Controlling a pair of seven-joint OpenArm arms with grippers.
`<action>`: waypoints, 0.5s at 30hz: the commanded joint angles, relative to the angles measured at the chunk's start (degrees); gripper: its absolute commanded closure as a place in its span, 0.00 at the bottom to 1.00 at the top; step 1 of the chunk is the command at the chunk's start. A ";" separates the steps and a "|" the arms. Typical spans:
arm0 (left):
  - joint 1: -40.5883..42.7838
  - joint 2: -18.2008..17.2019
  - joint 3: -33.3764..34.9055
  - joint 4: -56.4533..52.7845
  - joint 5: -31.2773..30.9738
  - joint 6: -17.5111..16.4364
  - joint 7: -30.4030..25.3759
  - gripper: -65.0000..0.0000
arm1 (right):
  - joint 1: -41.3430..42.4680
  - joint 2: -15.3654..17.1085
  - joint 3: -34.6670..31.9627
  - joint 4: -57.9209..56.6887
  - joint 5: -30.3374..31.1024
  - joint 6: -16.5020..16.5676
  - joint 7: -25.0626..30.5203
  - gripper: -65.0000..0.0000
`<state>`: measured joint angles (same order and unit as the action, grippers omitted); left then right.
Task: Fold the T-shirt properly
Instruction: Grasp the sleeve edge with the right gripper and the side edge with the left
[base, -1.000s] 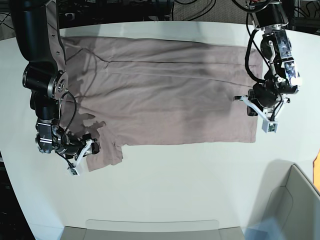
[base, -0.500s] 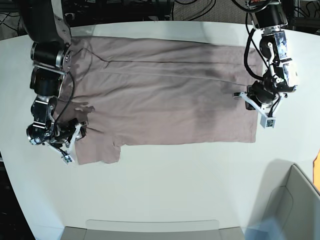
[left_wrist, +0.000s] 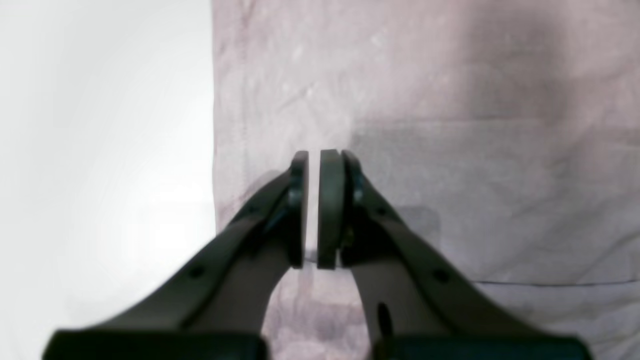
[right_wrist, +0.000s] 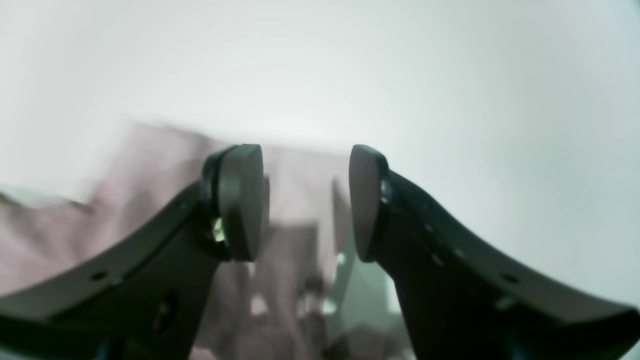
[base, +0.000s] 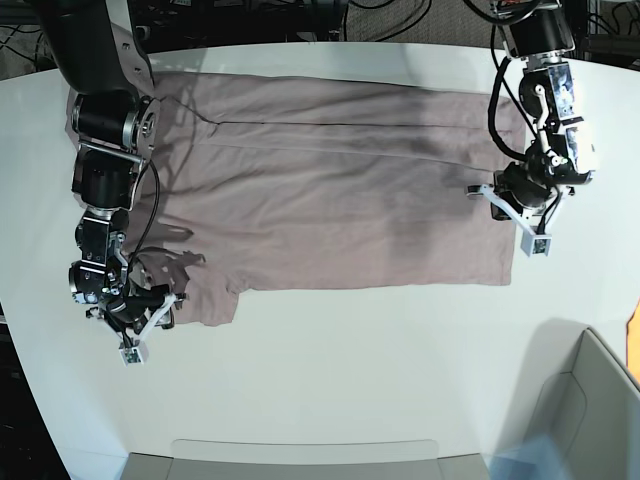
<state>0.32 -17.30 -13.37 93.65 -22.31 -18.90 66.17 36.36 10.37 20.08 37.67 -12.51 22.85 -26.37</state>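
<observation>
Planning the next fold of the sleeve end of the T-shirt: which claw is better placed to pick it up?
The right. Its claw is open, low beside the sleeve at the T-shirt corner. The left claw is nearly shut, holding nothing, over the hem at the far end.

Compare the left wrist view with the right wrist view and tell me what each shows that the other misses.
Only the left wrist view shows the left claw, its pads nearly together with a thin gap, over flat fabric beside a straight hemmed edge, plus a fold line lower right.

Only the right wrist view shows the right claw spread open, over a blurred, rumpled corner of cloth.

Both show the T-shirt lying on the white table, with nothing clearly gripped.
</observation>
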 joint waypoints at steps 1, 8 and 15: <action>-0.62 -0.77 -0.13 0.90 -0.42 -0.05 -0.72 0.92 | 3.33 1.80 0.19 -1.67 0.78 -0.83 2.68 0.57; -0.54 -0.77 -0.13 0.90 -0.42 -0.05 -0.72 0.92 | 3.51 6.73 0.28 -9.23 11.06 -1.36 4.44 0.57; -0.54 -0.68 -0.13 0.90 -0.42 -0.05 -0.72 0.92 | 2.19 7.43 -0.34 -9.41 11.33 -1.36 4.52 0.57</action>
<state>0.64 -17.30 -13.37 93.65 -22.31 -18.90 66.19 36.47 17.19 19.79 27.53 -1.72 21.37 -23.09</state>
